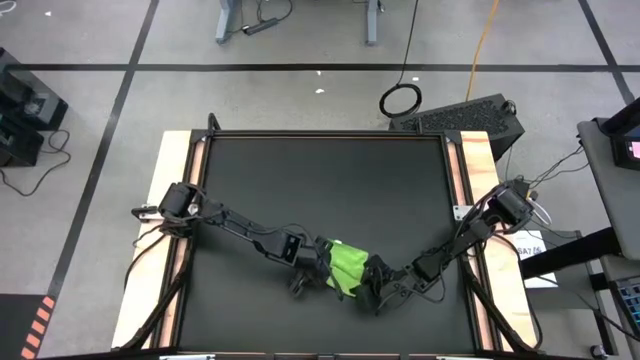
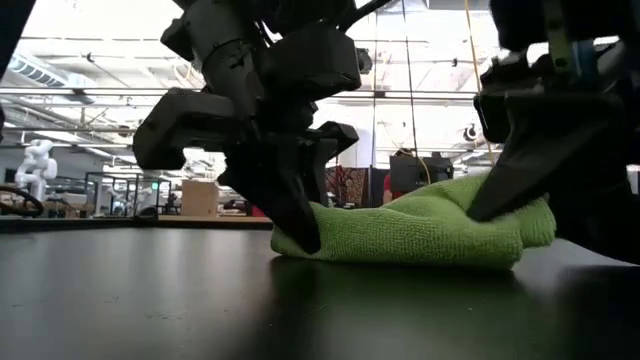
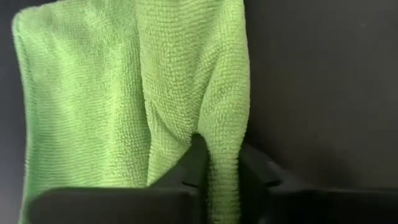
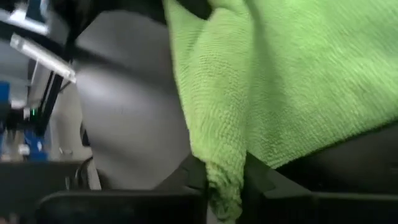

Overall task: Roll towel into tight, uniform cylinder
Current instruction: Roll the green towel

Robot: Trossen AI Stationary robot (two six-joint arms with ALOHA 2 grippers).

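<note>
There is one towel [image 1: 347, 266], a bright lime-green cloth with a fine looped, soft texture, lying bunched in thick folds on the near middle part of the one black mat [image 1: 320, 190]. Two dark grippers work on it, one at each end. The left gripper [image 3: 217, 177] is at the towel's left end, and its two fingers are closed on a narrow fold of the cloth. The right gripper [image 4: 225, 180] is at the right end and pinches another fold between its two fingers. The smooth, flat mat covers a table [image 1: 172, 170] with pale wooden edges.
</note>
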